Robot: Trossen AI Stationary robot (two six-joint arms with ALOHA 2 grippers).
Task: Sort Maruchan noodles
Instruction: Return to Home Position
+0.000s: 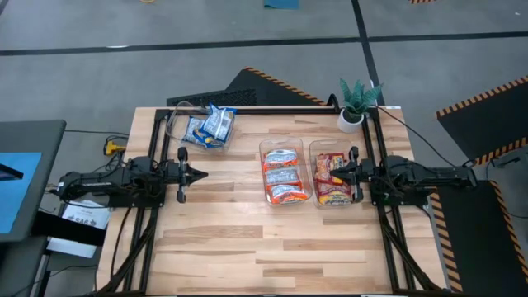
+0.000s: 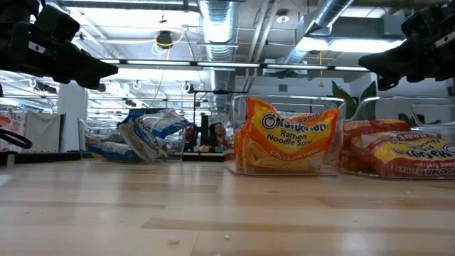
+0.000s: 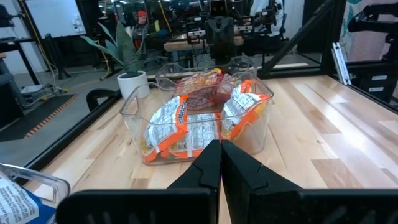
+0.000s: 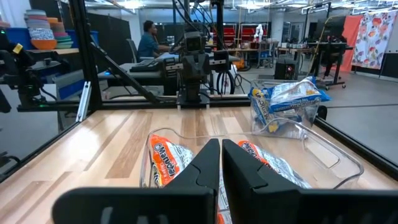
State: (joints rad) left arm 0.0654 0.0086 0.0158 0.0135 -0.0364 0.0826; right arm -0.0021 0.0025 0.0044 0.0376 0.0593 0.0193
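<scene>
Blue-and-white Maruchan noodles [image 1: 210, 125] lie in a clear bin [image 1: 175, 122] at the table's far left. Orange-and-white packets [image 1: 285, 175] fill a clear bin [image 1: 266, 148] at the middle, and red-and-yellow packets [image 1: 332, 177] fill the bin [image 1: 315, 148] to its right. My left gripper [image 1: 202, 173] hangs level above the left side, shut with nothing in it, pointing at the orange packets [image 3: 186, 127]. My right gripper [image 1: 346, 175] hangs level over the red-and-yellow bin's right part, shut and holding nothing, pointing left.
A potted plant [image 1: 356, 106] stands at the far right corner. Black frame rails [image 1: 272, 109] run along the far edge and down both sides. Bare wood [image 1: 264, 247] covers the near half of the table. People sit in the room beyond.
</scene>
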